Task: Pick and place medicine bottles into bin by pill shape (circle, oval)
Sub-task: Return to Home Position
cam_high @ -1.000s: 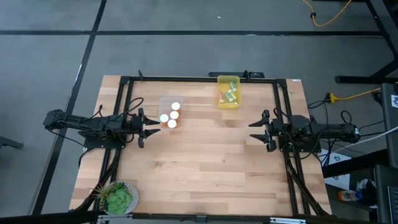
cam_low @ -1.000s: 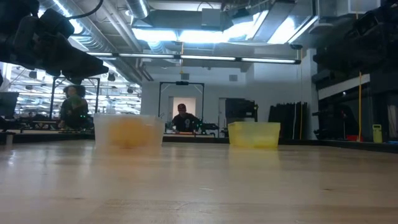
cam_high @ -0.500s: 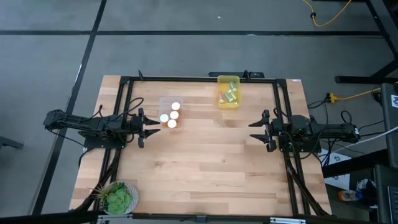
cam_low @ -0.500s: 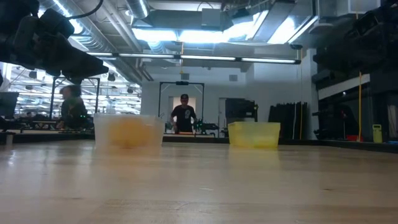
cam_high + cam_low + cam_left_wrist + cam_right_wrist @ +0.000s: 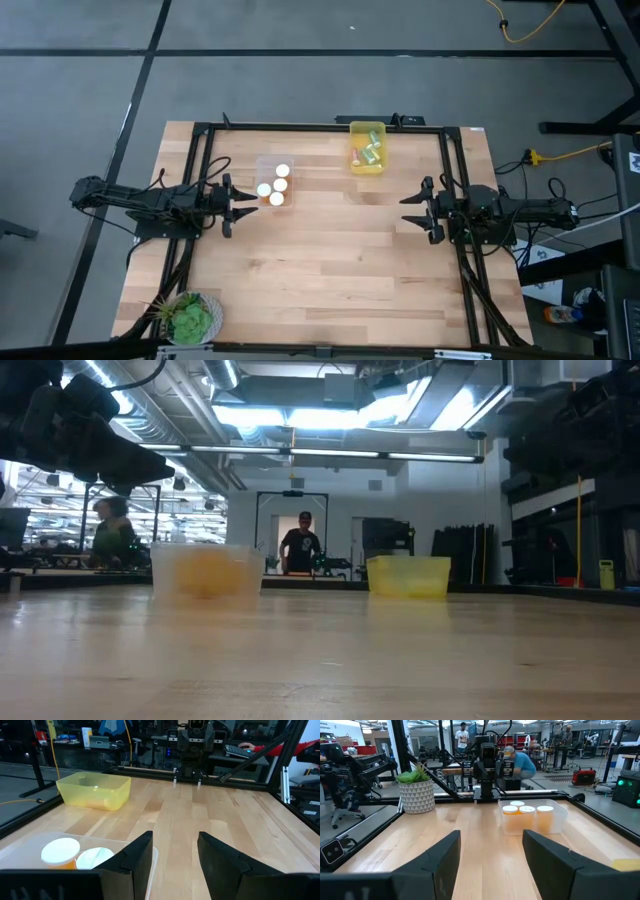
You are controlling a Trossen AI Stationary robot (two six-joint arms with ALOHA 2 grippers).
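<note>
Orange medicine bottles with white round caps (image 5: 277, 186) stand upright in a clear bin (image 5: 275, 165) at the table's far left; they also show in the right wrist view (image 5: 527, 816). Slimmer pale green bottles (image 5: 371, 151) lie in a yellow bin (image 5: 367, 129) at the far middle. My left gripper (image 5: 250, 205) is open and empty just beside the clear bin's near left side. My right gripper (image 5: 408, 210) is open and empty at the table's right.
A potted green plant (image 5: 190, 318) stands at the table's near left corner. A black frame (image 5: 320, 127) runs along the far edge and both sides. People move in the room beyond the table (image 5: 301, 547). Bare wood (image 5: 330, 250) lies between the arms.
</note>
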